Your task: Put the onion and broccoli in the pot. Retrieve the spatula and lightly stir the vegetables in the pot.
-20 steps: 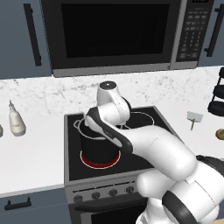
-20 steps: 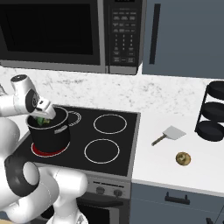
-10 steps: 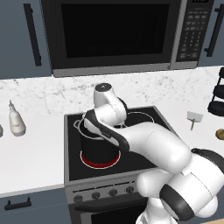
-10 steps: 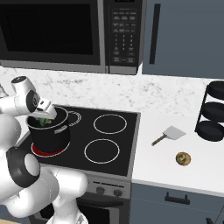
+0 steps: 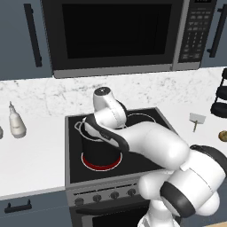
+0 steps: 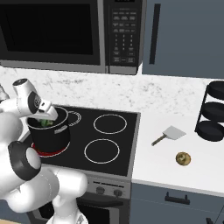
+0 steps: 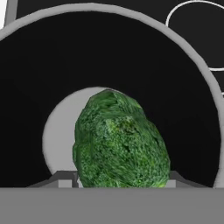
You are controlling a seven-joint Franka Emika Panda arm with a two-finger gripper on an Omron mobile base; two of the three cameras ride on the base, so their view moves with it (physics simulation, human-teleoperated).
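The black pot (image 6: 53, 136) (image 5: 100, 153) stands on the stove's front left burner, which glows red. My gripper (image 7: 118, 178) (image 6: 45, 116) hangs over the pot's mouth, shut on the green broccoli (image 7: 120, 142) (image 6: 44, 123). In the hand view the broccoli sits between both fingertips (image 7: 64, 178), above the pot's grey bottom and inside its rim (image 7: 205, 81). The onion (image 6: 183, 158) (image 5: 223, 135) lies on the white counter right of the stove. The spatula (image 6: 169, 134) (image 5: 196, 119) lies on that counter, a little behind the onion.
A black stovetop (image 6: 109, 140) with several burners holds the pot. A microwave (image 6: 65, 35) hangs above it. A black tiered rack (image 6: 213, 111) stands at the counter's far right. A white bottle (image 5: 17, 122) is on the counter left of the stove.
My arm has shifted slightly left and down over the pot, carrying the broccoli lower toward the pot's mouth. The onion and spatula have not moved.
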